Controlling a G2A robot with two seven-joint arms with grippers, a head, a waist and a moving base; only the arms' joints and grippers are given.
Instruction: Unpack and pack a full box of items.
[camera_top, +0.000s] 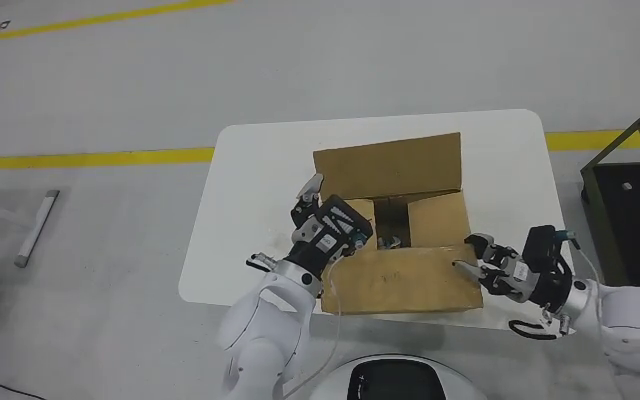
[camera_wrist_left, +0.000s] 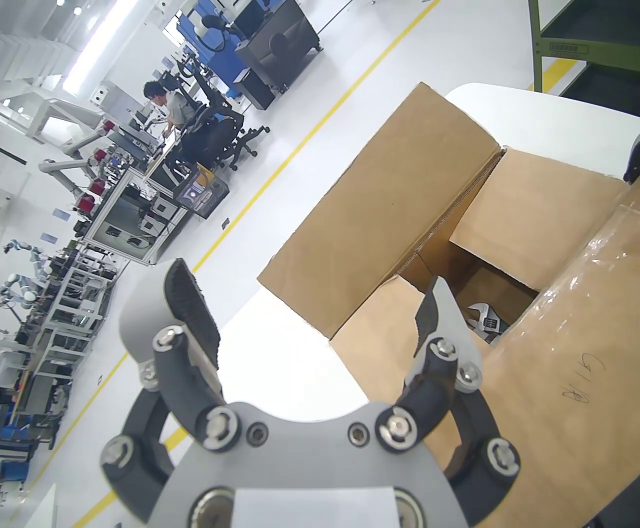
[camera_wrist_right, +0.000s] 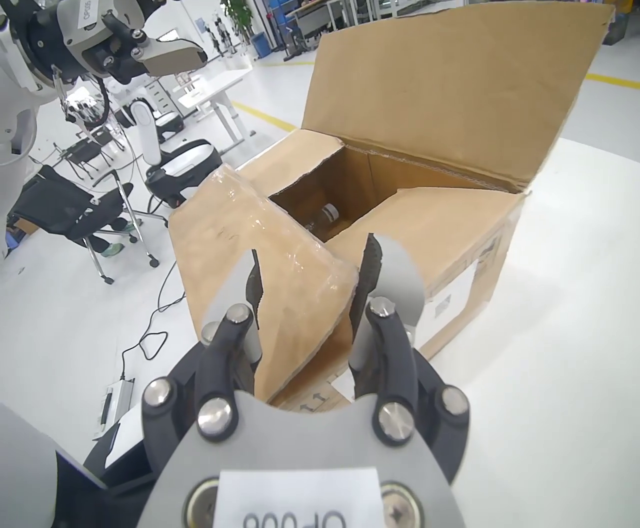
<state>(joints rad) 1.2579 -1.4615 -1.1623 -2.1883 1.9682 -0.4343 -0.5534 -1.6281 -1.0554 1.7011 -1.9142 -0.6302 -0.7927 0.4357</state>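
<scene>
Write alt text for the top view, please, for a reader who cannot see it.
A partly open cardboard box sits on a white table. The left gripper, open, hovers at the box's left edge; the right gripper, open, straddles the near flap at its right corner.

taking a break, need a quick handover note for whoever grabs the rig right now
Left gripper: open, holding nothing, at the left side of the box, above a side flap.
Right gripper: open, fingers either side of a corner of the taped near flap, not closed on it.
The box sits on the table with only the far long flap opened. A wrench lies inside.
Done: box partly opened.
Left: take the items out, then pack them again.
</scene>
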